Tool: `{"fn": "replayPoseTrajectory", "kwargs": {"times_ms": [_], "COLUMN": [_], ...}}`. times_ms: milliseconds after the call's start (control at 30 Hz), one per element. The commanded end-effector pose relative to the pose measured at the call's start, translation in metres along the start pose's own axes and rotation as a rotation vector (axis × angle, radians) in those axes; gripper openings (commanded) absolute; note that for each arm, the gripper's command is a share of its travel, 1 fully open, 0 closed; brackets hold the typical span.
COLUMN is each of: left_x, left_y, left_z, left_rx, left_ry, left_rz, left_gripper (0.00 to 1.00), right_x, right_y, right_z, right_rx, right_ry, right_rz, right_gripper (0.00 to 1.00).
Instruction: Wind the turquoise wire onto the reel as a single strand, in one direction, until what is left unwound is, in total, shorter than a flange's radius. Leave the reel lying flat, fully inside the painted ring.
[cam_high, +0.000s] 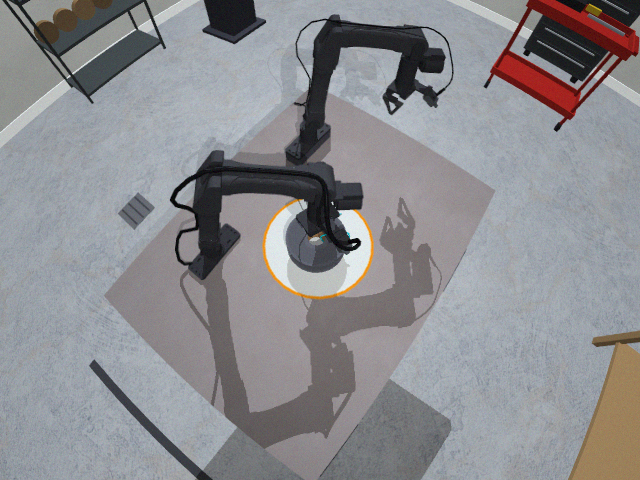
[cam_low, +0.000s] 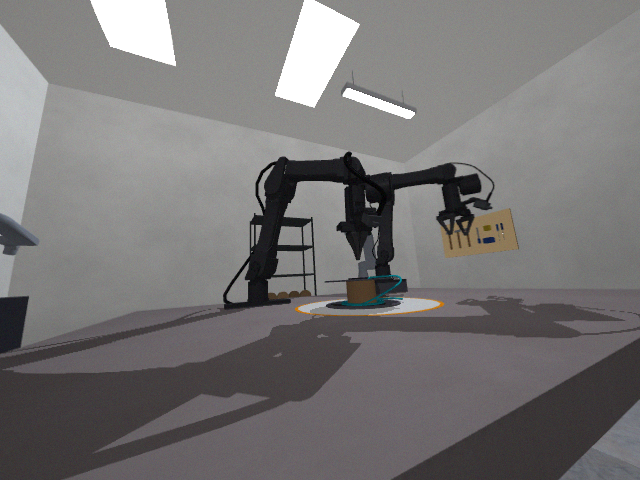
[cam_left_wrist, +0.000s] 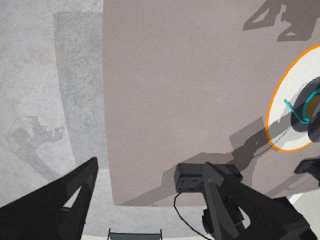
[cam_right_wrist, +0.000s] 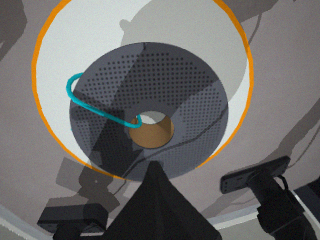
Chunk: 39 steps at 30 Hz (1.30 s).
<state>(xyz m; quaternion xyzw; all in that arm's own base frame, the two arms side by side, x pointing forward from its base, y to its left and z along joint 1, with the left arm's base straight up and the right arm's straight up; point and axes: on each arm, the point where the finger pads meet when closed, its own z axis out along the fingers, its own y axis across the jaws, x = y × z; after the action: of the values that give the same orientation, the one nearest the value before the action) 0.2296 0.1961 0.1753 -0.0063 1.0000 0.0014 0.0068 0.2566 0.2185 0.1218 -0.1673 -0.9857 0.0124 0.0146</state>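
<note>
The reel (cam_high: 310, 260) (cam_low: 360, 291) (cam_right_wrist: 160, 75) lies flat inside the painted orange ring (cam_high: 264, 242) (cam_low: 443, 304) (cam_left_wrist: 268, 120) (cam_right_wrist: 34, 75). The turquoise wire (cam_low: 400, 283) (cam_left_wrist: 287, 103) (cam_right_wrist: 100, 114) leaves the hub hole, crosses the top flange and bends down past its edge. The exterior view shows it looping outward and down to the foot of the brown core. How much is wound is mostly hidden under the flange. My right gripper (cam_low: 357, 258) (cam_right_wrist: 153, 165) is shut and empty above the reel. My left gripper (cam_low: 458, 230) (cam_left_wrist: 152, 165) is open and empty, high and away from the reel.
The right arm (cam_high: 258, 179) reaches over the reel and hides part of it from the top view. The left arm (cam_high: 323, 67) stands behind it. Both stand on the mauve table top (cam_high: 248, 330). A red cart (cam_high: 537, 77) and a shelf (cam_high: 113, 56) stand beyond the table.
</note>
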Motion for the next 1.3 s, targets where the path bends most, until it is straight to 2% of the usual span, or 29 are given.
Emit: {"fn": "replayPoseTrajectory", "kwargs": {"times_ms": [0, 433, 767, 1267], "left_x": [-0.006, -0.006, -0.006, -0.006], "left_y": [0.001, 0.001, 0.001, 0.001], "left_z": [-0.0178, -0.0178, -0.0178, -0.0178], "left_rx": [-0.043, -0.043, -0.043, -0.043], "left_ry": [-0.043, -0.043, -0.043, -0.043], "left_rz": [0.005, 0.005, 0.005, 0.005], "left_gripper": [1.0, 1.0, 1.0, 1.0], "right_x": [-0.0051, -0.0051, -0.0051, -0.0054], "right_y": [0.0059, 0.0059, 0.0059, 0.006], "right_z": [-0.0122, -0.0122, -0.0122, -0.0062], "right_rx": [-0.032, -0.038, -0.039, -0.039], "right_ry": [-0.022, -0.011, -0.009, -0.008], "right_rz": [0.192, 0.809, 0.958, 0.966], "right_gripper": [0.0, 0.0, 0.0, 0.0]}}
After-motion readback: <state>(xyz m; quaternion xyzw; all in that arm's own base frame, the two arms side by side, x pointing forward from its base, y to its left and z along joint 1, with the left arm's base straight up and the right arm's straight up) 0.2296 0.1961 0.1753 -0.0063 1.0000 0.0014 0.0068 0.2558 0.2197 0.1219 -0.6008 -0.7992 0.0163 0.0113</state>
